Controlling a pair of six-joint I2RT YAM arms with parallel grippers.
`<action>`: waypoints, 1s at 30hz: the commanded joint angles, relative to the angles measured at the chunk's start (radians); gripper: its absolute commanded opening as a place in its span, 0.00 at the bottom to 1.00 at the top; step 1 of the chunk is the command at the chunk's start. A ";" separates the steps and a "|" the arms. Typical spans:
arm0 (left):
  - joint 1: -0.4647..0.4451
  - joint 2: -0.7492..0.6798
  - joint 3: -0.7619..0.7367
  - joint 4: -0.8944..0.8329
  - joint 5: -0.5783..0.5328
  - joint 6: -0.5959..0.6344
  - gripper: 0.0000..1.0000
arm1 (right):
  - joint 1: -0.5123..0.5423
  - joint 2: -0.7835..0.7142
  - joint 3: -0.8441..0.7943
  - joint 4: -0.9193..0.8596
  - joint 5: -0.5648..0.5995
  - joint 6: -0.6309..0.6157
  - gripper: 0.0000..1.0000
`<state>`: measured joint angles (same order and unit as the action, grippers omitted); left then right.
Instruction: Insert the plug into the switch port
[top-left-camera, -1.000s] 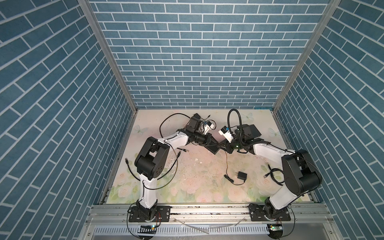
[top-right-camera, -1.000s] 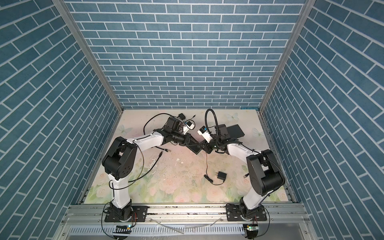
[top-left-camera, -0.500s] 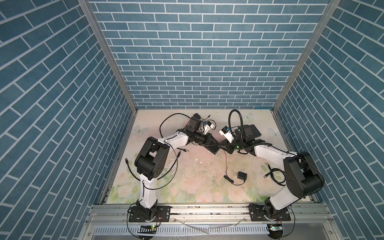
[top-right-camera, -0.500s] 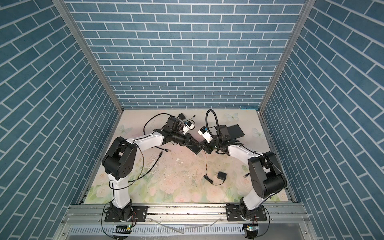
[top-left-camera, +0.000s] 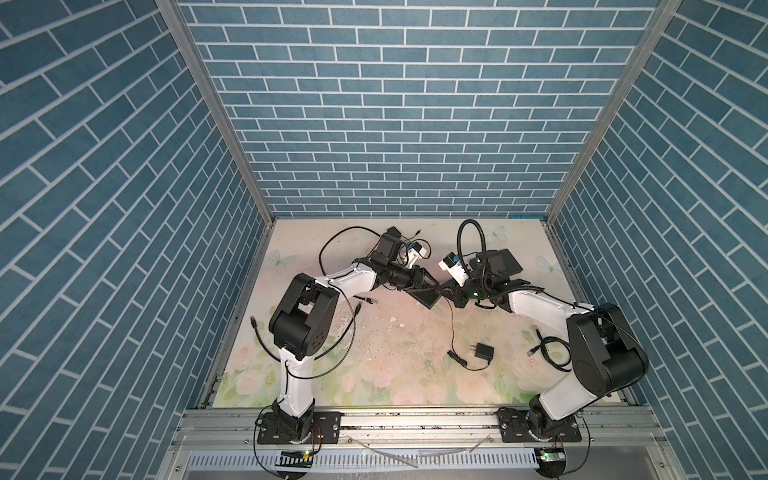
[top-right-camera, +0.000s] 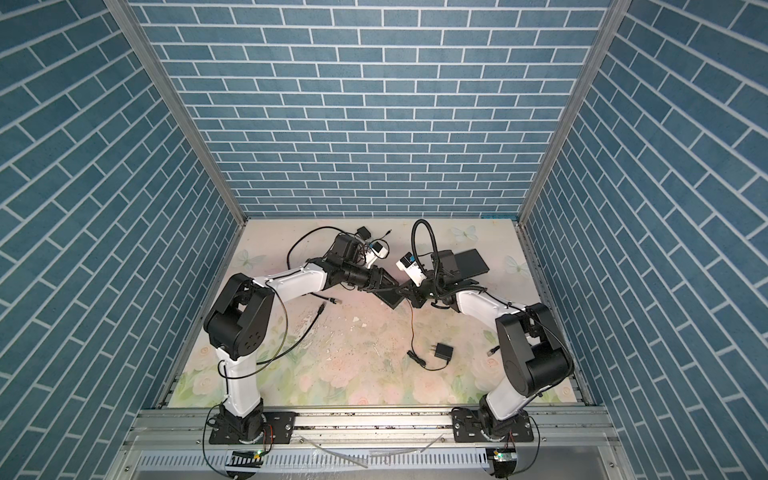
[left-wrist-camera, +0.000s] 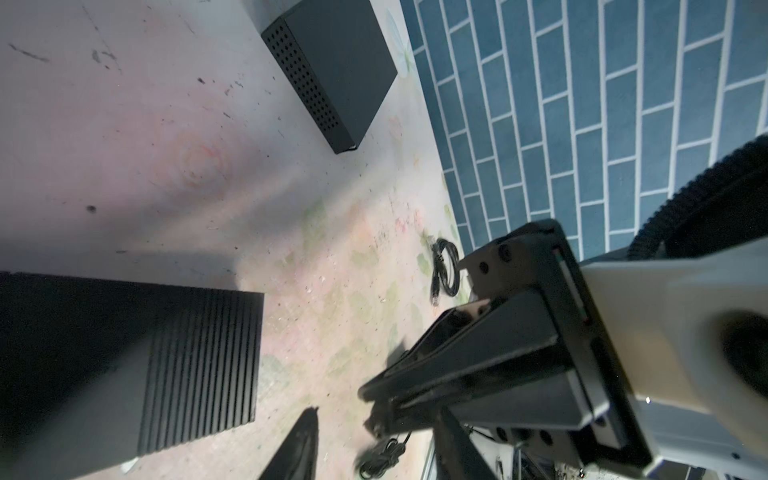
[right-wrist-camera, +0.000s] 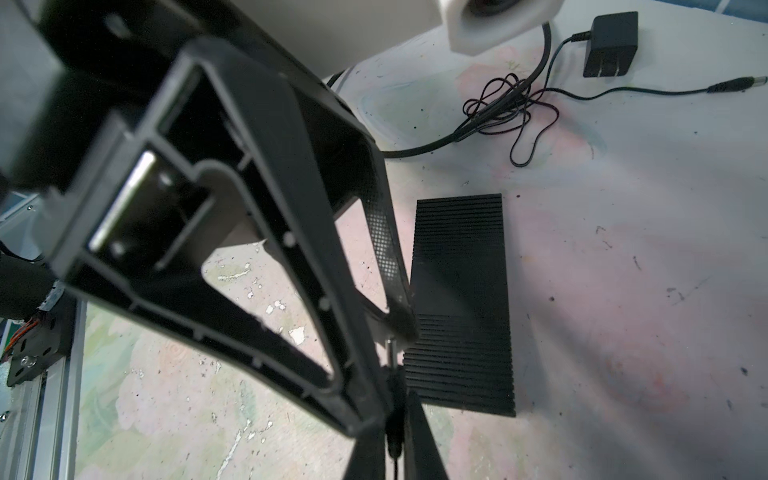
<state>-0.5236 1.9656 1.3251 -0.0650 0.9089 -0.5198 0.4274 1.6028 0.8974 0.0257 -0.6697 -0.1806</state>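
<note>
The switch is a flat black ribbed box lying on the floral mat at mid-table, also visible in the wrist views. My right gripper is shut on the plug, a black barrel plug whose metal tip points toward the switch's near edge. Its thin cable drops to a black adapter. My left gripper stands open, with its fingers either side of the right gripper's tip and well above the switch.
A second black box with a perforated side lies at the back right. Another adapter with its own barrel plug sits at the back. A coiled cable lies at the right, and loose cable ends at the left.
My left gripper's jaws have spread open. The right gripper has closed a little tighter on the plug. Both arms have stayed almost where they were.
</note>
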 joint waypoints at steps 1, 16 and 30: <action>0.066 -0.059 0.031 -0.111 -0.126 0.065 0.58 | 0.002 0.032 0.012 -0.106 0.056 -0.042 0.05; 0.119 0.189 0.298 -0.308 -0.492 0.290 0.65 | 0.007 0.202 0.321 -0.592 0.267 -0.067 0.06; 0.103 0.237 0.309 -0.300 -0.436 0.317 0.65 | 0.020 0.242 0.316 -0.673 0.200 -0.208 0.06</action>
<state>-0.4091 2.2032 1.6516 -0.3645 0.4580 -0.2234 0.4408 1.8130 1.1908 -0.5781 -0.4412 -0.2981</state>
